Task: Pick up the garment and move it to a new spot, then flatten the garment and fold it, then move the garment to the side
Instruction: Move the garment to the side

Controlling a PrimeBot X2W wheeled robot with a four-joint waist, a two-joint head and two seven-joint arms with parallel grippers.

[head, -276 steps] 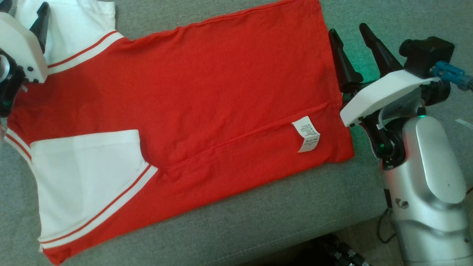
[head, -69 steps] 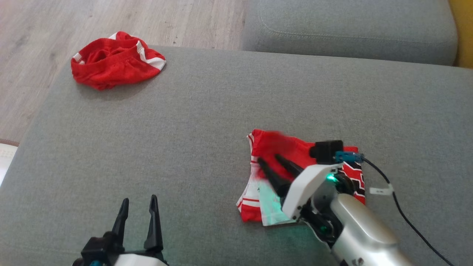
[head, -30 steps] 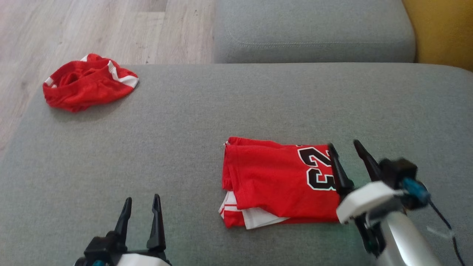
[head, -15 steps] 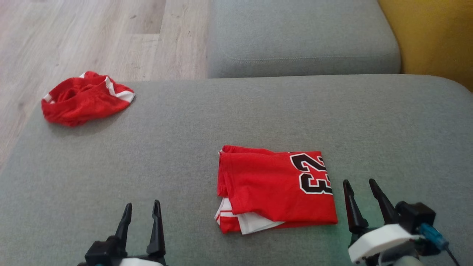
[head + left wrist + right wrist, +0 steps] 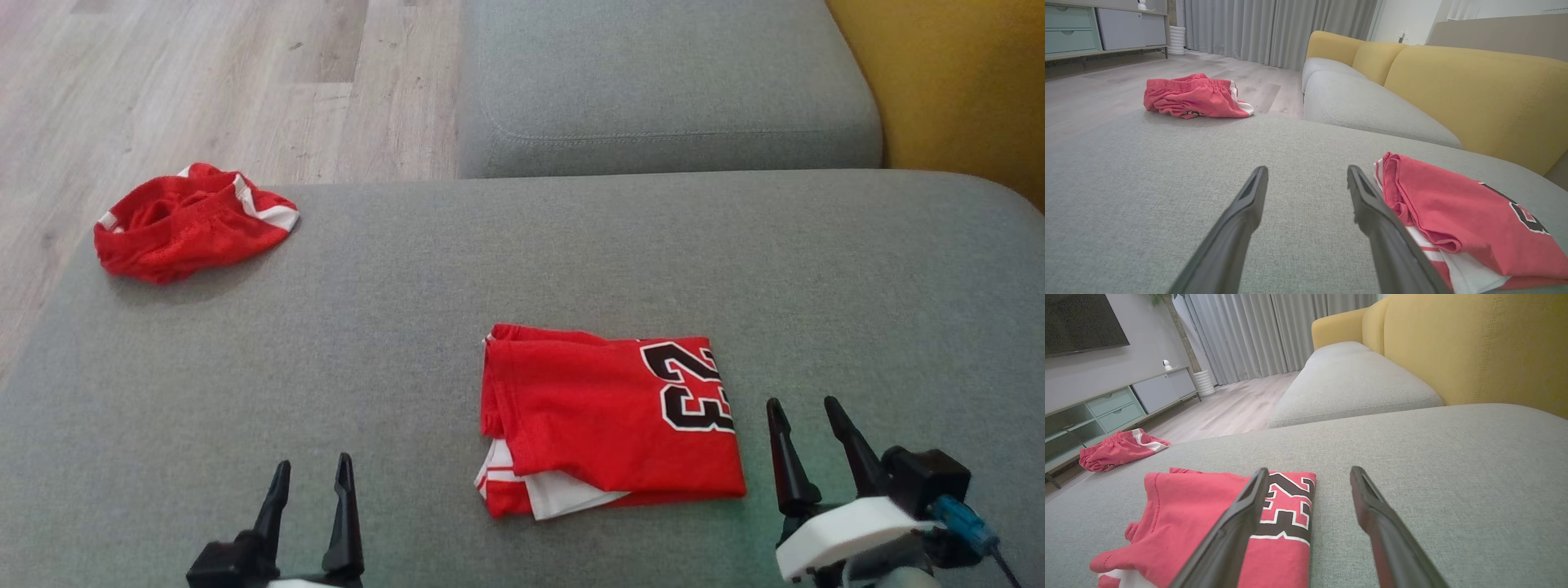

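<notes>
A wide grey fabric sofa cushion takes up almost all of the head view, and the things lie on it. Nearest, at the bottom edge, the left gripper and the right gripper both hang over the cushion. Their jaws are spread and there is nothing between them.

Just beside the right gripper, on its inner side, lies the task's thing, the red jersey with a black and white number 23. It is folded to a compact rectangle and sits a little right of the cushion's middle. At its near left corner some white and red striped under-layers stick out from below the top layer, so the pile is not even there.

I judge that the folding is done and the step left is to bring the jersey to the side. To do this well, the jaws should take the whole pile and not only the top layer, otherwise the fold opens. The near edge looks like the best place, with one gripper at each corner. The loose striped corner needs a grip through all layers. A low, level carry, or a slide, would keep the shape.

Well apart, at the far left corner, lies a crumpled red garment with white trim. The jersey should not land on it. Behind are a second grey seat cushion, a yellow backrest and a pale wooden floor.
</notes>
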